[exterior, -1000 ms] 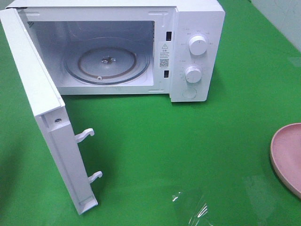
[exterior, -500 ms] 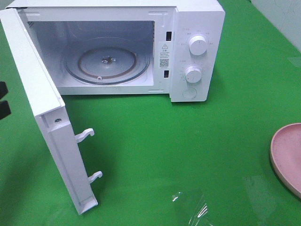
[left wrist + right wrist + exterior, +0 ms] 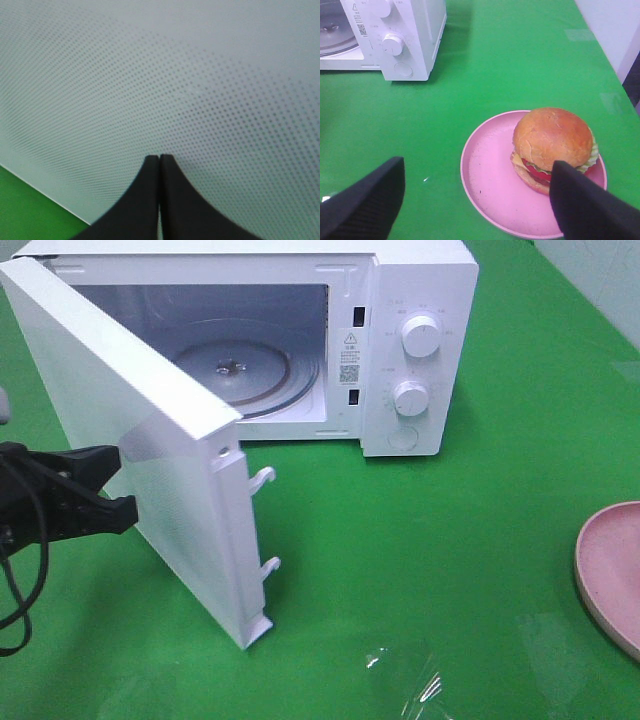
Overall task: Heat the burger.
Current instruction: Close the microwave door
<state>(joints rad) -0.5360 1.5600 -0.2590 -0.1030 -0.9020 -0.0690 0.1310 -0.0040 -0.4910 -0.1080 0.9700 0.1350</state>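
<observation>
The burger (image 3: 553,145) sits on the round pink plate (image 3: 490,175), toward one side of it. In the exterior view only the plate's edge (image 3: 612,570) shows at the far right, and the burger lies outside the picture. My right gripper (image 3: 477,165) hovers open over the plate, one finger in front of the burger, holding nothing. The white microwave (image 3: 420,300) stands at the back with its door (image 3: 150,440) half swung. My left gripper (image 3: 122,485) is shut, its tips (image 3: 159,157) against the door's dotted outer face.
A glass turntable (image 3: 250,365) lies bare inside the oven cavity. Two knobs (image 3: 421,336) sit on the microwave's right panel. A shiny transparent patch (image 3: 405,680) lies on the green tabletop near the front edge. The table's right edge runs behind the plate.
The left gripper has come in from the left edge and reached the door's outer face. The door has swung from wide open to about halfway. The plate has not moved.
</observation>
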